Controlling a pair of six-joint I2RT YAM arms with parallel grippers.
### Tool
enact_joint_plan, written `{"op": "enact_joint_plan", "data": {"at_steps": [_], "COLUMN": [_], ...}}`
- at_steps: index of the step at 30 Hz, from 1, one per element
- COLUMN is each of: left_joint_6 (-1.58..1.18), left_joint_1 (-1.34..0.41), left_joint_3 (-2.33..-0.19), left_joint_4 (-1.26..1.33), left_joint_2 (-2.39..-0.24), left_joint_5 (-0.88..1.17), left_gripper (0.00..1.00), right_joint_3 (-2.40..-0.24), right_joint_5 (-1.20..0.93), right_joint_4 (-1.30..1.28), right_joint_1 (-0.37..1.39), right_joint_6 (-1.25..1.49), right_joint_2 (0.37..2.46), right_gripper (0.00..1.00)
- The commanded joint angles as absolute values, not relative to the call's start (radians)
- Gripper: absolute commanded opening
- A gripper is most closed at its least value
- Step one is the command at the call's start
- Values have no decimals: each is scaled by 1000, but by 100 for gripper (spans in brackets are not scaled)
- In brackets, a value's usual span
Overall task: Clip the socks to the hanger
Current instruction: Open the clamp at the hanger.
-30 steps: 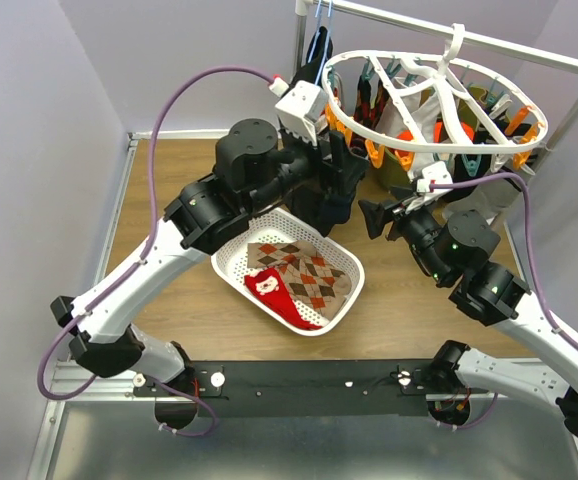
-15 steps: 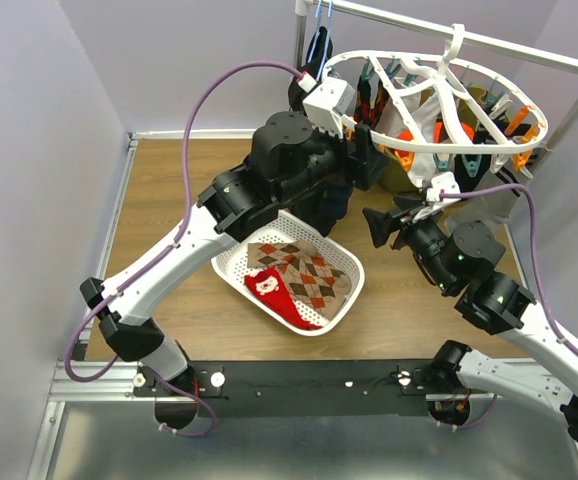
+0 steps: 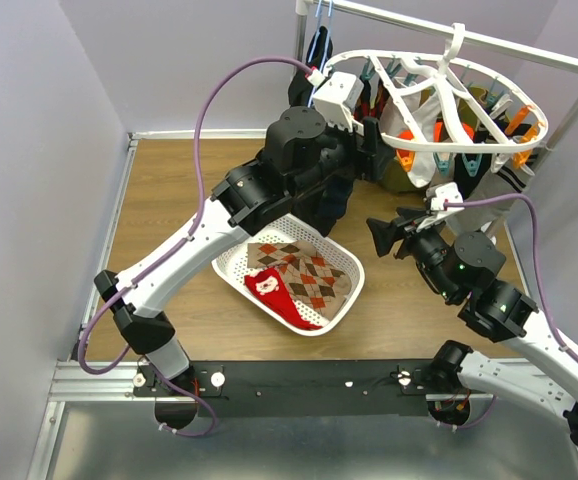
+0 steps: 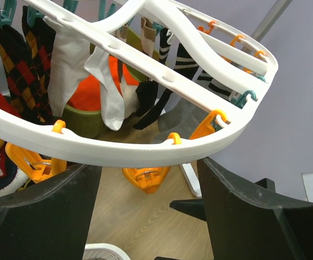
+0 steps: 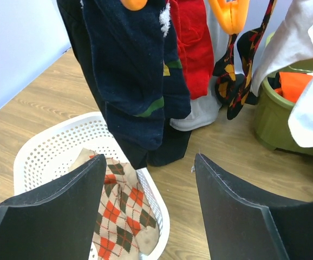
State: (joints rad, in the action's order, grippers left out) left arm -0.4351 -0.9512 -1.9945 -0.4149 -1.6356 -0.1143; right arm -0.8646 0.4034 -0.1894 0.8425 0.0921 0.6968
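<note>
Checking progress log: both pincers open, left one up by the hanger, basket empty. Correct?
No: the basket is not empty. It holds argyle socks and a red sock, as the top external view shows. The rest stands.

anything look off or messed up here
Nothing stands out: socks hang clipped on the hanger, an argyle sock and a red sock lie inside the white basket, nothing spilled or torn.

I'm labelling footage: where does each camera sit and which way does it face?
Top external: above and behind the bases, looking down on both arms, laundry basket, hanger.
Left wrist: on the left gripper, facing the hanger's rim; fingers show.
Right wrist: on the right gripper, facing a hanging navy sock; fingers show.
Shared: top and right wrist both show the laundry basket.
</note>
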Motion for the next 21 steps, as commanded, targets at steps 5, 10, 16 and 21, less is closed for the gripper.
{"op": "enact_joint_plan", "data": {"at_steps": [5, 10, 16, 21], "left_joint_6": [-437, -442, -440, -430], "left_joint_1": [-959, -959, -959, -960], "left_joint_3": [-2063, -2068, -2065, -2056], "left_joint_4": [-446, -449, -443, -433], "left_joint_2": [-1683, -1692, -1694, -1690], "left_joint_5": [-175, -193, -204, -232], "left_gripper": [74, 67, 61, 61], "right_joint_3": [-845, -847, -841, -844], "right_joint_5": [428, 420, 408, 397], "right_joint_4": [-221, -232, -235, -245], "right_joint_1": [841, 842, 841, 841], "right_joint_6": [112, 117, 126, 133], "right_joint_2": [681, 678, 673, 678], "right_gripper": [75, 75, 75, 75]}}
